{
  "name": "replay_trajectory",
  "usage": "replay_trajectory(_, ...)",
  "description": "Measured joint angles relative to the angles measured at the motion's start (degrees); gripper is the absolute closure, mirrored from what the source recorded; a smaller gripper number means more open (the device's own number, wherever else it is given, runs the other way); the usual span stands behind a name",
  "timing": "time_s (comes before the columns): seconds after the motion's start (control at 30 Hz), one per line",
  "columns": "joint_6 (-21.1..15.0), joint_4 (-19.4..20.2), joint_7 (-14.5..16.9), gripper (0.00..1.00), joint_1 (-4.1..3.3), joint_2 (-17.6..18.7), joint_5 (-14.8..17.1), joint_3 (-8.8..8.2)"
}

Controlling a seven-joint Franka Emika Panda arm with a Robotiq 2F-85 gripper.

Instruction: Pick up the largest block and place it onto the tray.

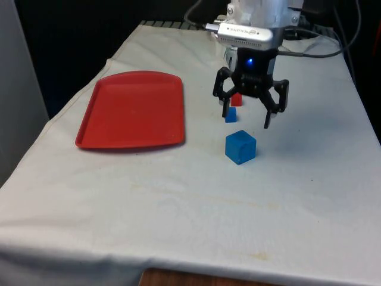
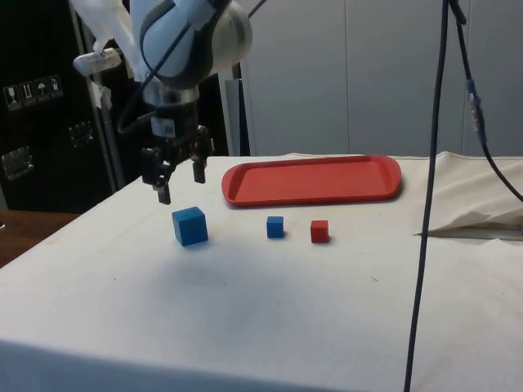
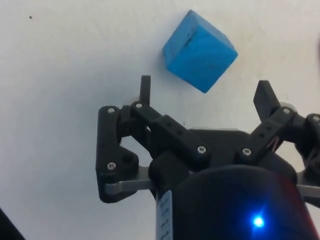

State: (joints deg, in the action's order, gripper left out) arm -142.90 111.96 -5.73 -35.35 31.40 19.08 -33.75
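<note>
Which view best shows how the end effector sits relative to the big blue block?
The side view: the end effector hangs open above the big blue block, with a clear gap. The front view shows the block nearer the camera than the fingers. The wrist view shows it beyond the fingertips, not between them.

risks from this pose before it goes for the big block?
1. The large blue block sits corner-on to the open hand, so the fingers may catch edges and spin it.
2. The hand hovers off to one side of the block, not over it; a straight descent could miss or nudge it.
3. The small blue block and small red block lie close by and could be bumped.
</note>
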Motion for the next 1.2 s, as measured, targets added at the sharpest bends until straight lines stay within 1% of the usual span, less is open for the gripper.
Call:
replay_trajectory(0.03,-0.5,0.0,-1.0,0.00,0.00,0.5,0.0,0.17)
replay_trajectory(0.23,-1.6,-0.1,-4.0,0.00,0.00,1.4,0.0,0.63)
replay_trajectory(0.27,-1.6,-0.1,-4.0,0.00,0.00,1.4,0.0,0.63)
replay_trajectory(0.5,-3.1,-0.2,-7.5,0.00,0.00,2.7,0.0,0.97)
replay_trajectory(0.53,-3.1,-0.2,-7.5,0.00,0.00,2.7,0.0,0.97)
replay_trajectory(0.67,-3.7,-0.2,-9.2,0.00,0.00,3.6,0.0,1.15)
replay_trajectory(0.73,-4.3,-0.2,-10.7,0.00,0.00,4.2,0.0,1.20)
replay_trajectory(0.77,-4.3,-0.2,-10.7,0.00,0.00,4.2,0.0,1.20)
replay_trajectory(1.03,-5.6,-0.5,-13.9,0.00,0.00,6.1,0.0,1.32)
replay_trajectory(1.07,-5.6,-0.5,-13.9,0.00,0.00,6.1,0.0,1.32)
replay_trajectory(1.2,-5.6,-1.4,-15.6,0.00,0.06,7.3,0.0,1.32)
